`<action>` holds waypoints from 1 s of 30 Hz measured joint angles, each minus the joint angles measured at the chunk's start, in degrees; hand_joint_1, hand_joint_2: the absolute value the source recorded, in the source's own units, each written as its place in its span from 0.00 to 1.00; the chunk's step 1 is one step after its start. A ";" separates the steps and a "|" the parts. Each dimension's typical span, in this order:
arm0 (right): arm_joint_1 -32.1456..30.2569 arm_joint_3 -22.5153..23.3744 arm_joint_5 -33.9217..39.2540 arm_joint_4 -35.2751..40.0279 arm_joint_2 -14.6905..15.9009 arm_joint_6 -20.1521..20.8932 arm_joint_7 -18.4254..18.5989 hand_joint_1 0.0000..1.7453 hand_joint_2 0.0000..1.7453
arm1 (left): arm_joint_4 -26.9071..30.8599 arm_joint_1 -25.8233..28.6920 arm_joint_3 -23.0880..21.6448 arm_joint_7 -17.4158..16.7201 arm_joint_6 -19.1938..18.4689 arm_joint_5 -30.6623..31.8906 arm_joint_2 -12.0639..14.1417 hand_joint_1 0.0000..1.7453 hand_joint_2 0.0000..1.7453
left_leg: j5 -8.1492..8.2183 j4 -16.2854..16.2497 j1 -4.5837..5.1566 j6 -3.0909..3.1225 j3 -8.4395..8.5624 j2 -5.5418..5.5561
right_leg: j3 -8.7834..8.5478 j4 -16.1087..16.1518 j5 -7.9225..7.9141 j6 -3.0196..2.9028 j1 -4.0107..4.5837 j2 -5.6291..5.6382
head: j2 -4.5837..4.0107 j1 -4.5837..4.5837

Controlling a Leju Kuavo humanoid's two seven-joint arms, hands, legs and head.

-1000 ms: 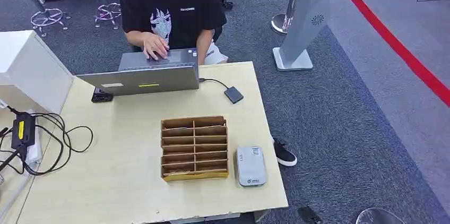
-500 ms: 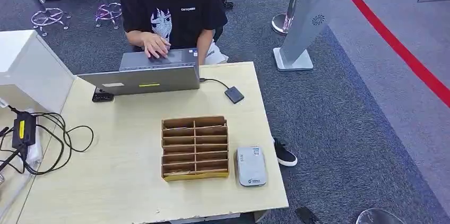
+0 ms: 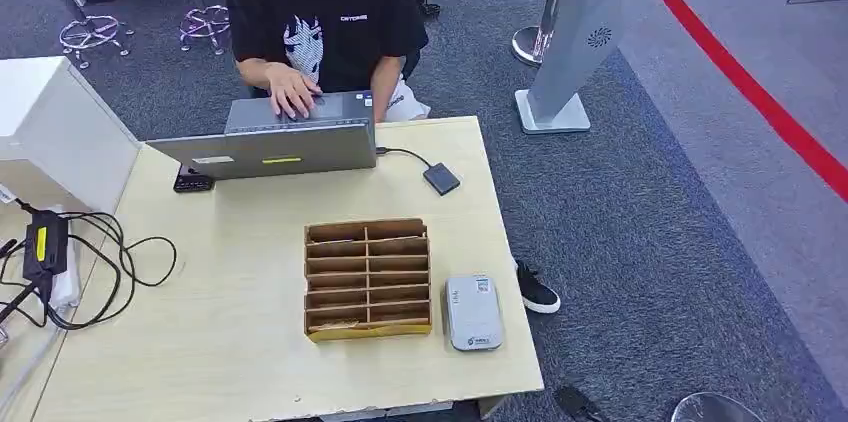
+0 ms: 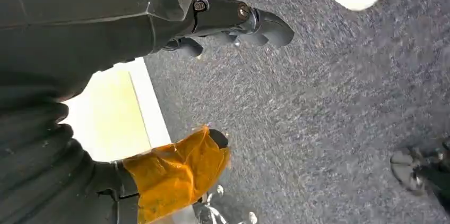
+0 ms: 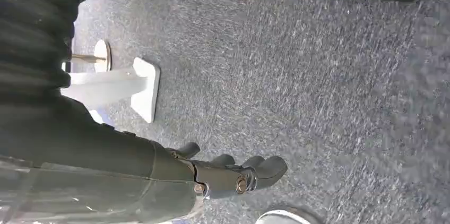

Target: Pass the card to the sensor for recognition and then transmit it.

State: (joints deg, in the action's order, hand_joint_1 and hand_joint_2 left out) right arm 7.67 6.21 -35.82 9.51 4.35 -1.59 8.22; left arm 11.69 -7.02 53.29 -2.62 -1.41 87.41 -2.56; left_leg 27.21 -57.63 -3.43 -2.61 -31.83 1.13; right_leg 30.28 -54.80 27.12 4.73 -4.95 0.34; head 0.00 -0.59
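Faintly, unreadable logo on grey sensor [image 3: 472, 312]

A pale wooden table [image 3: 230, 332] is seen in the head view, with a brown cardboard slotted card holder [image 3: 367, 278] placed toward its near right part and a small grey box-shaped card reader [image 3: 472, 312] set just beside the holder on its right. At the far edge an open grey laptop [image 3: 270, 140] is positioned, behind which a person in a black T-shirt [image 3: 322, 12] is seated. A coil of black cables [image 3: 95, 262] is laid along the left edge, in front of a white rectangular box [image 3: 55, 132].
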 joint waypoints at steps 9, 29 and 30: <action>-0.05 1.22 -0.85 0.00 0.15 -4.26 0.35 0.00 1.00 | -0.02 0.22 0.00 1.44 -6.52 -0.13 0.48 0.00 1.00 | 0.00 0.00 0.00 0.00 -0.01 -0.03 | -0.02 0.01 0.00 0.00 0.00 0.05 | 0.00 -0.02; -0.10 3.61 -0.20 0.00 0.42 -7.92 0.02 0.00 1.00 | 0.00 0.03 0.02 2.78 -4.29 -0.33 0.85 0.00 1.00 | 0.00 0.00 0.00 0.00 0.00 -0.02 | -0.01 -0.03 0.00 0.00 0.00 0.02 | 0.00 -0.02; -0.08 3.61 -0.20 0.00 0.42 -7.92 0.02 0.00 1.00 | -0.02 0.02 0.02 2.78 -4.36 -0.33 0.81 0.00 1.00 | 0.00 0.00 0.00 0.00 -0.01 -0.02 | -0.02 -0.03 0.00 0.00 0.00 0.02 | 0.00 0.00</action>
State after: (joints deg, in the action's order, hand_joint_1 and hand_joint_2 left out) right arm 7.59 9.81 -36.02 9.51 4.76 -9.51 8.24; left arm 11.67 -7.00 53.31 0.15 -5.77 87.08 -1.75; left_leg 27.21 -57.63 -3.43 -2.61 -31.84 1.12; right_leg 30.27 -54.84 27.12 4.73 -4.95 0.36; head 0.00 -0.59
